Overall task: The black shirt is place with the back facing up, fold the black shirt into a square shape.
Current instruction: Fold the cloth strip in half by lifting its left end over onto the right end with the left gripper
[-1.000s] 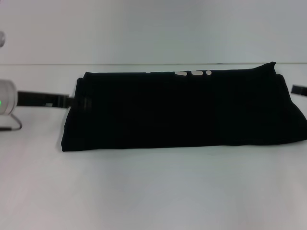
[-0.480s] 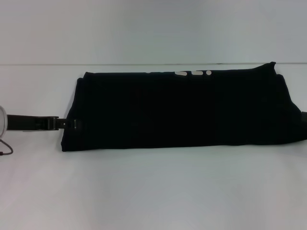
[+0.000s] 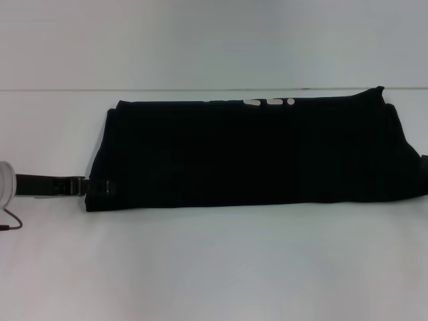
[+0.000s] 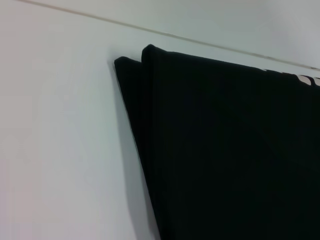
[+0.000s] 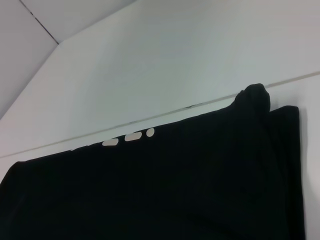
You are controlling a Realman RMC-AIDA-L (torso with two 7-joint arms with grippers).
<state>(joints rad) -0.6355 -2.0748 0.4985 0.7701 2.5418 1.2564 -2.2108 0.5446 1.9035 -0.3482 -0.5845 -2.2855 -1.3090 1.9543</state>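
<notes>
The black shirt [image 3: 254,152] is lying folded into a long band across the far half of the white tabletop [image 3: 214,267], running from near the left edge to the right edge. Its far long edge is lying close to the tabletop's far edge, where a few small white marks of the print [image 3: 269,102] are peeking out along the fold. At the far right corner of the band a small bump of fabric is standing up.

The left gripper [image 3: 100,187] is being held low at the near left corner of the shirt — its dark jaws are lying along the tabletop with their tips at, or on, the fabric edge. Whether the jaws are open or closed on the cloth cannot be told. In the left wrist view two stacked layers of the shirt [image 4: 225,150] are showing at a corner, one edge set slightly back from the other.

The right gripper [image 3: 424,162] is barely being shown — only a dark sliver at the right edge of the head view, beside the shirt's right end; the state of its jaws cannot be told. In the right wrist view the shirt [image 5: 175,190] is filling about the lower half of the frame, with the white marks [image 5: 128,138] along its far fold.
</notes>
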